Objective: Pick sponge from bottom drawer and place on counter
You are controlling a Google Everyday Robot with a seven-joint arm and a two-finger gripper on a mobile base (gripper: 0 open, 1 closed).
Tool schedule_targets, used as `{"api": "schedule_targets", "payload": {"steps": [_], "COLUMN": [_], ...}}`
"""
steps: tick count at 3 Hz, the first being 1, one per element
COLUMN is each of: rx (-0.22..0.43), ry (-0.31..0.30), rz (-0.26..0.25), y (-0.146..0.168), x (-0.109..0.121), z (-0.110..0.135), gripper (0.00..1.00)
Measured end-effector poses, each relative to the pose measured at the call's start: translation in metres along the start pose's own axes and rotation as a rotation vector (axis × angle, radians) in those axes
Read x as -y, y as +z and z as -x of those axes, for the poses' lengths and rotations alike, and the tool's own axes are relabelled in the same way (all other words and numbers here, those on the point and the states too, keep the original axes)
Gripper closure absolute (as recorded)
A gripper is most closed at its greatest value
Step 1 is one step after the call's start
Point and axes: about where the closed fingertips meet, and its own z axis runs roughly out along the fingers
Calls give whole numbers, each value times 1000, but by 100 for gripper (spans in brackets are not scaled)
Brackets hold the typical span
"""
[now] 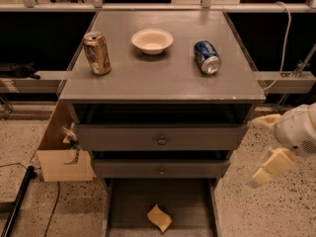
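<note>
The pale-yellow sponge (159,217) lies flat on the floor of the bottom drawer (129,204), which is pulled out at the foot of the grey cabinet. The counter (163,75) is the cabinet's wide grey top. My gripper (261,144) hangs at the right edge of the view, beside the cabinet at the height of the two upper drawers. Its two yellowish fingers (270,166) are spread apart with nothing between them. It is well above and to the right of the sponge.
On the counter stand a gold can (97,53) upright at the left, a white bowl (152,40) at the back middle, and a blue can (207,57) on its side at the right. A cardboard box (61,154) leans against the cabinet's left side.
</note>
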Motion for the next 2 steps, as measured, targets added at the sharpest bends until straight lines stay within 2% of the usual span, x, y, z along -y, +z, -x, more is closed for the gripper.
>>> {"api": "schedule_targets", "payload": {"steps": [1,2], "rx": [-12,-11], "ry": [47,48], "rz": [91,78], "y": [60,54], "x": [-16,-18], "z": [-23,-24], "gripper": [0,0]}}
